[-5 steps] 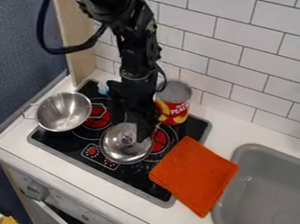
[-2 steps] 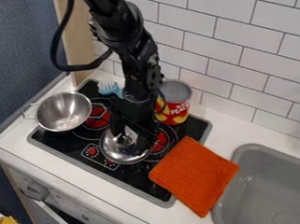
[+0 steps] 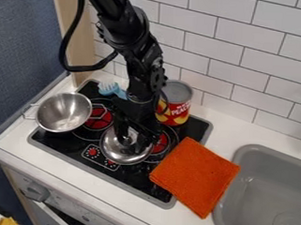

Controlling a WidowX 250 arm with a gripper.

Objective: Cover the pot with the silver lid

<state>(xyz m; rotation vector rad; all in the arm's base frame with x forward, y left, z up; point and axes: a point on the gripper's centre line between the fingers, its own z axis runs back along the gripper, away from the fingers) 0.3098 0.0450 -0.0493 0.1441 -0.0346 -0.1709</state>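
The gripper hangs low over the silver lid, which lies on the stove's front middle. Its two fingers stand apart, one on each side of the lid's knob, with silver showing between them; whether they touch the knob is hidden. To the left, the silver pot sits uncovered on the stove's left part, its inside bare and its wire handle pointing left.
A red and yellow can stands behind the lid, close to the arm. Behind the gripper lies a blue brush. An orange cloth covers the stove's right edge, beside a grey sink.
The gripper has come down and slightly forward to the lid's knob, while the arm above has shifted right. More of the blue brush shows. Pot and lid have stayed in place.
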